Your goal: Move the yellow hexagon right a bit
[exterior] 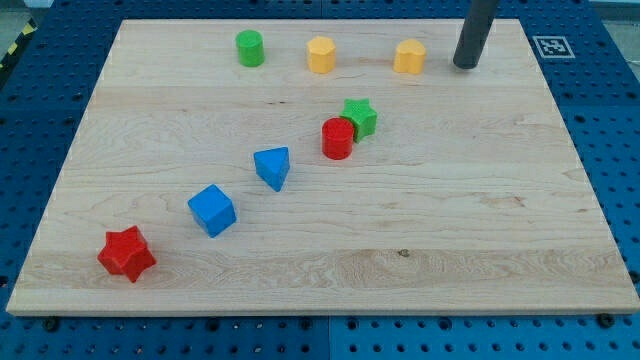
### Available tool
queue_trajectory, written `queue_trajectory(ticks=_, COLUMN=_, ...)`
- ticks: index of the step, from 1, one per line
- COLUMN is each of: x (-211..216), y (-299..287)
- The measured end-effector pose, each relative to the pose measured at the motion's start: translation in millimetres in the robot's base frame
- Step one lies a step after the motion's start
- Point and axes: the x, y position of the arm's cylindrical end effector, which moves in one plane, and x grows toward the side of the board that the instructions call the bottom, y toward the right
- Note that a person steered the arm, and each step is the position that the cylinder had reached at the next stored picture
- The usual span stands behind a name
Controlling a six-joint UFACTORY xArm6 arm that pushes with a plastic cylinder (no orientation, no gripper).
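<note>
The yellow hexagon (409, 57) stands near the view's top edge of the wooden board (480, 230), about midway along it. My tip (465, 66) rests on the board just to the view's right of a second yellow block, with a small gap and no contact. That block, which looks heart-shaped, stands to the view's right of the hexagon in the same row.
A green cylinder (250, 48) stands at the top left. A green star (360, 117) touches a red cylinder (338, 138) mid-board. A blue triangle (272, 167), a blue cube (212, 210) and a red star (127, 253) run diagonally towards the bottom left.
</note>
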Motion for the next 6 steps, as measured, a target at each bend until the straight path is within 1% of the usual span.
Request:
queue_trajectory(ticks=1, x=-1, y=-7)
queue_trajectory(ticks=5, x=-1, y=-64)
queue_trajectory(ticks=6, x=2, y=-63)
